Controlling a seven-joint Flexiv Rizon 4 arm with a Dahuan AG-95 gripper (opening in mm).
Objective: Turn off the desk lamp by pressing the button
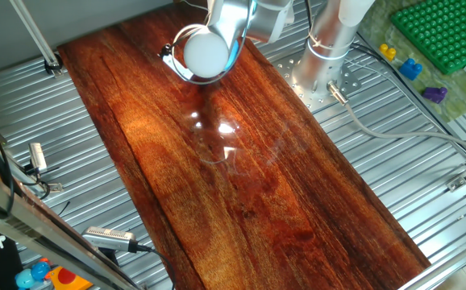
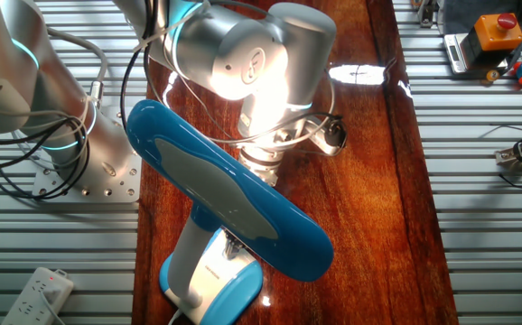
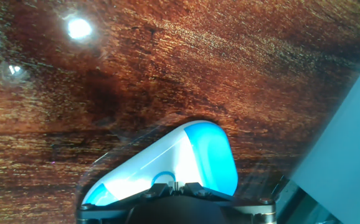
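The desk lamp shows in the other fixed view with a long blue head, a white stem and a light-blue base on the wooden board. In the hand view its base lies right under my gripper, white centre panel facing up. The button shows only as a thin blue ring arc at the fingertips, its lower part hidden by them. The fingertips meet with no clear gap. In the other fixed view the arm and lamp head hide most of the gripper. Bright light reflections lie on the wood.
The robot's base column stands on a metal plate beside the board. A green rack and small coloured pieces sit at the back right. A power strip and an orange box lie off the board.
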